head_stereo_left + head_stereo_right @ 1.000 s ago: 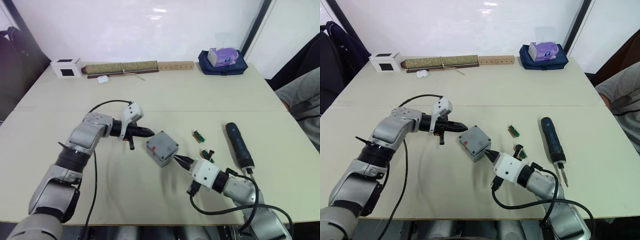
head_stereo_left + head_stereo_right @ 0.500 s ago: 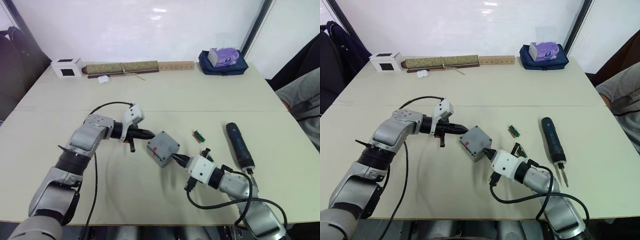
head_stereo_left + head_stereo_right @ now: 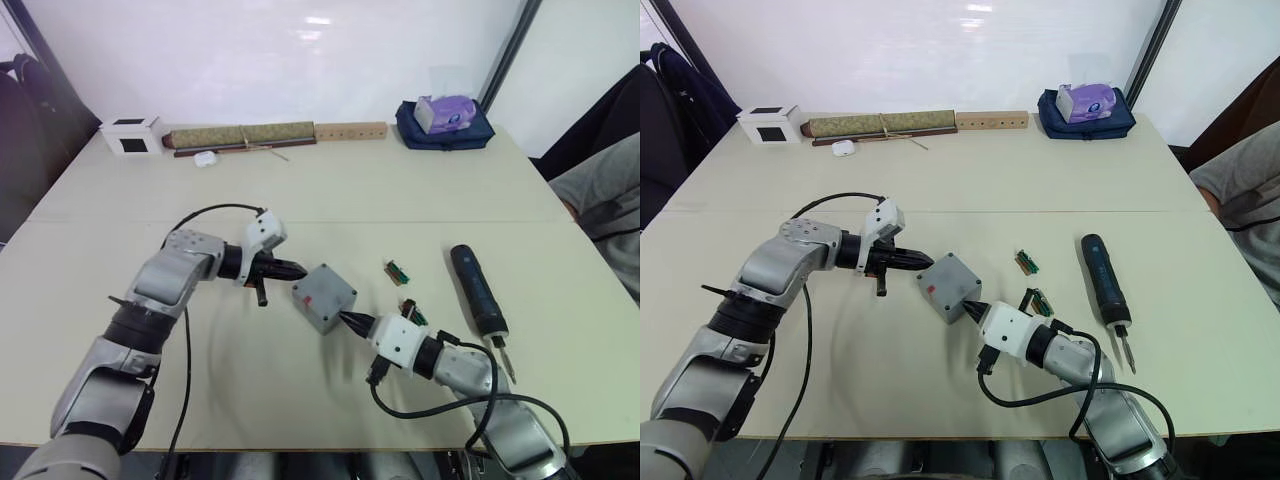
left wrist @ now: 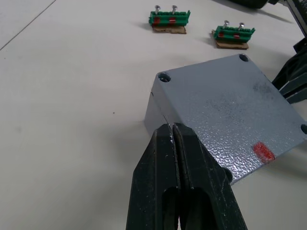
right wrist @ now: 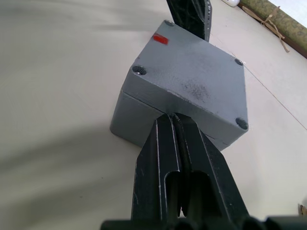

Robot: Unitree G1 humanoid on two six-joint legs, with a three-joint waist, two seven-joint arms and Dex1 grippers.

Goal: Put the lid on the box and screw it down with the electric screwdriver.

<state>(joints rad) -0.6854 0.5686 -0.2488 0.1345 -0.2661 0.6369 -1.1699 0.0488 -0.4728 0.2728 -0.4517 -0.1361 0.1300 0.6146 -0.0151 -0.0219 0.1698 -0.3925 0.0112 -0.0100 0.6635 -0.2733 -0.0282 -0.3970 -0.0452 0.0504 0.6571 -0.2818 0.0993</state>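
The grey lid (image 3: 322,288) lies flat on the grey box (image 5: 136,120) at mid table, a red mark near one corner and a screw hole in each corner. My left gripper (image 3: 300,269) is shut, and its tip (image 4: 171,128) touches the lid's left edge. From the near side my right gripper (image 3: 347,318) is also shut, its tip (image 5: 171,117) against the seam between lid and box. The dark electric screwdriver (image 3: 478,292) lies on the table to the right, bit pointing toward the near edge, away from both grippers.
Two small green parts (image 3: 398,270) (image 3: 412,308) lie between box and screwdriver. Along the far edge stand a white cube (image 3: 130,134), a rolled mat (image 3: 242,134), a wooden strip (image 3: 352,130) and a blue bag with tissues (image 3: 445,122). A person's sleeve (image 3: 600,200) shows at right.
My right gripper has barely moved, its tip still at the box's near side. The left gripper has barely shifted.
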